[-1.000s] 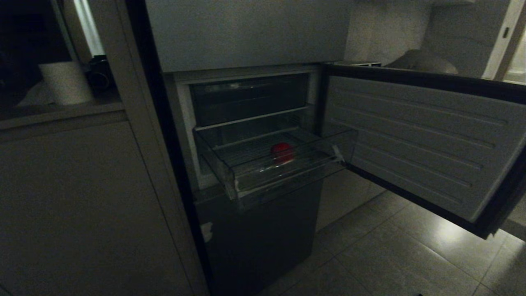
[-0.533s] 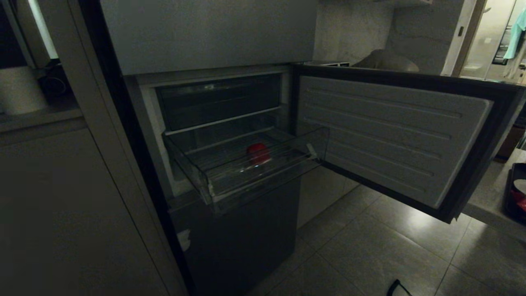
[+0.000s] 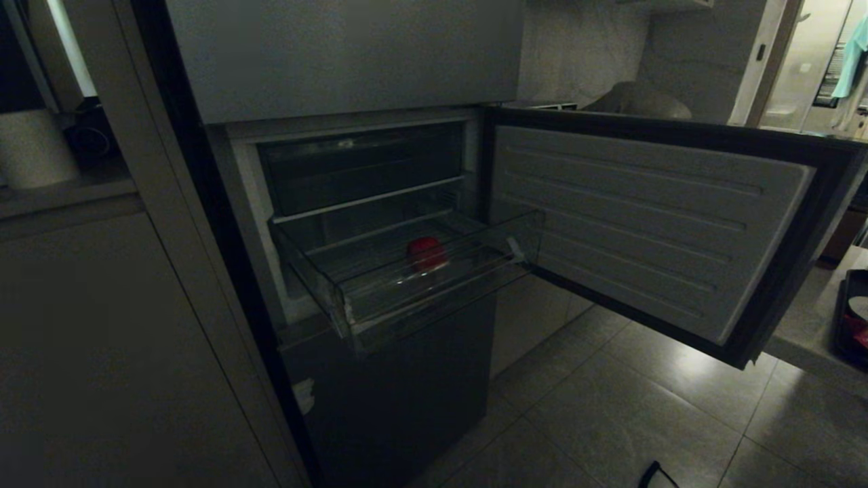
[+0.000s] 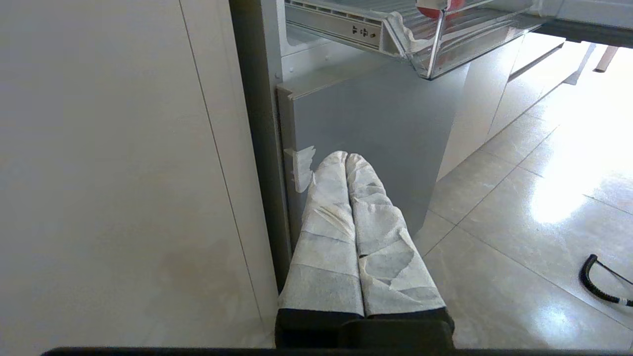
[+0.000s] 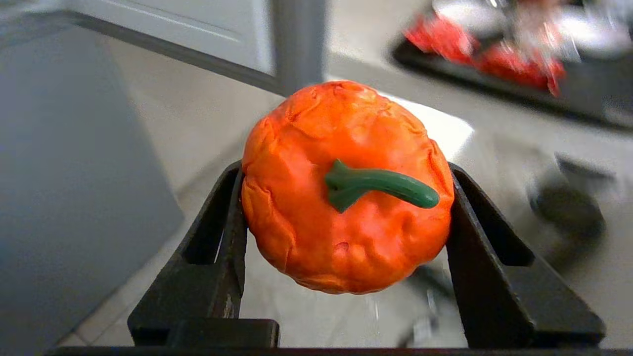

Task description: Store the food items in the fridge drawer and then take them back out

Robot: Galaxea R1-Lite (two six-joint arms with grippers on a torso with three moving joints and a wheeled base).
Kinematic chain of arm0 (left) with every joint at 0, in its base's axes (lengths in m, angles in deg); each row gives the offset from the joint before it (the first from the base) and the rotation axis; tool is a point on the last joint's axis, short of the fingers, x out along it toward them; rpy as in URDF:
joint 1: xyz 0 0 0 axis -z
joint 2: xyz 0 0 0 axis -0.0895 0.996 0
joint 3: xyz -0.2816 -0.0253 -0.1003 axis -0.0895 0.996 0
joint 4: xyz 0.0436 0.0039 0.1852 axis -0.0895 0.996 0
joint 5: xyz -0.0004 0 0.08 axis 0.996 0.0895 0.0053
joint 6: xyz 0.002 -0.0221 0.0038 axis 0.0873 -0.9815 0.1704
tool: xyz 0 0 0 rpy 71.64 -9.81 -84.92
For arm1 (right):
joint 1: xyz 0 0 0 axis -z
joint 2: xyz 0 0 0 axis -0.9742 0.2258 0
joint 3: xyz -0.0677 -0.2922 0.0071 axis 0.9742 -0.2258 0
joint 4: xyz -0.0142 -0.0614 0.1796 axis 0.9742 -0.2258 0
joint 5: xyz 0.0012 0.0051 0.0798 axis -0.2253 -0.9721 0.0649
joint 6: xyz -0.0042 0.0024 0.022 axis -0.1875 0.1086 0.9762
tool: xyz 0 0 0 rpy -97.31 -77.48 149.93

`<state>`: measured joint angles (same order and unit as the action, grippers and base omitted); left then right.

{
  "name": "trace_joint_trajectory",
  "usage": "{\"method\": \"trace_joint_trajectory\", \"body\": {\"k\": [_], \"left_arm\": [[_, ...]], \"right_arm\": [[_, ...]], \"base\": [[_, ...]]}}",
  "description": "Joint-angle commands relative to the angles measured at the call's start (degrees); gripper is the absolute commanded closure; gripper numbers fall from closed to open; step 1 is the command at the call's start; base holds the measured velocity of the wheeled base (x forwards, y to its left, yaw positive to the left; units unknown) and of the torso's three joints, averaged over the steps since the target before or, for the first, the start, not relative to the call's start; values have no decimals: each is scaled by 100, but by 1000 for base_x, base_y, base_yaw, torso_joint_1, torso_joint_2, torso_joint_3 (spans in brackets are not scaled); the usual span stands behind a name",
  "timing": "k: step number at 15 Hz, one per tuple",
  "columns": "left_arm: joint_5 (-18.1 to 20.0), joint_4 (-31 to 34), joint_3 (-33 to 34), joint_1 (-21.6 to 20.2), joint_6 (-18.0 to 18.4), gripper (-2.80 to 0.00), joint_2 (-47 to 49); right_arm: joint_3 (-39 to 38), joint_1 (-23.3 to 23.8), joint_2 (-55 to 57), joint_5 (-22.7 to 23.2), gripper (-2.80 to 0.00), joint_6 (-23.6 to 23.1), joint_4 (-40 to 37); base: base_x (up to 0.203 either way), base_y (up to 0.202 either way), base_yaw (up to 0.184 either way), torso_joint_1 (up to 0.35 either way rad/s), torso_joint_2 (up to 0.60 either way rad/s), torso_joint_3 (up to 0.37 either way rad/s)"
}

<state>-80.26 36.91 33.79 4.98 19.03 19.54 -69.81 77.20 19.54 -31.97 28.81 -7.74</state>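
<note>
The fridge (image 3: 393, 379) has its middle door (image 3: 644, 224) swung open to the right. Its clear fridge drawer (image 3: 434, 298) is pulled out, and one red food item (image 3: 426, 254) lies in it. The left wrist view shows the drawer (image 4: 435, 49) from the side. My left gripper (image 4: 346, 157), fingers wrapped in white, is shut and empty, low in front of the fridge's bottom panel (image 4: 376, 123). My right gripper (image 5: 344, 168) is shut on another food item (image 5: 316, 222), orange-red, wrinkled, with a green stem. Neither gripper is in the head view.
Pale cabinets (image 3: 102, 352) stand left of the fridge. A dark tray (image 3: 854, 325) with red things sits at the right edge, blurred in the right wrist view (image 5: 494, 59). A black cable (image 3: 654, 474) lies on the tiled floor (image 3: 610, 420).
The whole head view shifted left over the first half second, so the camera swung right. The drawer and the red item in it kept still. The cable and tray came into view.
</note>
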Motion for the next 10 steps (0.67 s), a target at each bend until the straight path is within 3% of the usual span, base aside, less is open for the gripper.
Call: {"method": "trace_joint_trajectory", "body": {"k": [1, 4, 7, 10], "left_arm": [[-1, -1, 0, -2, 0, 0, 0], [-1, -1, 0, -2, 0, 0, 0], [-1, -1, 0, -2, 0, 0, 0], [-1, -1, 0, -2, 0, 0, 0]], "right_arm": [[300, 18, 1771, -215, 0, 421, 214], [670, 317, 3297, -353, 0, 809, 854], [1227, 1146, 4655, -345, 0, 896, 1695], [1898, 2132, 5295, -193, 0, 692, 2084]], "base": [[0, 0, 0, 0, 0, 0], [0, 0, 0, 0, 0, 0], [0, 0, 0, 0, 0, 0], [0, 0, 0, 0, 0, 0]]}}
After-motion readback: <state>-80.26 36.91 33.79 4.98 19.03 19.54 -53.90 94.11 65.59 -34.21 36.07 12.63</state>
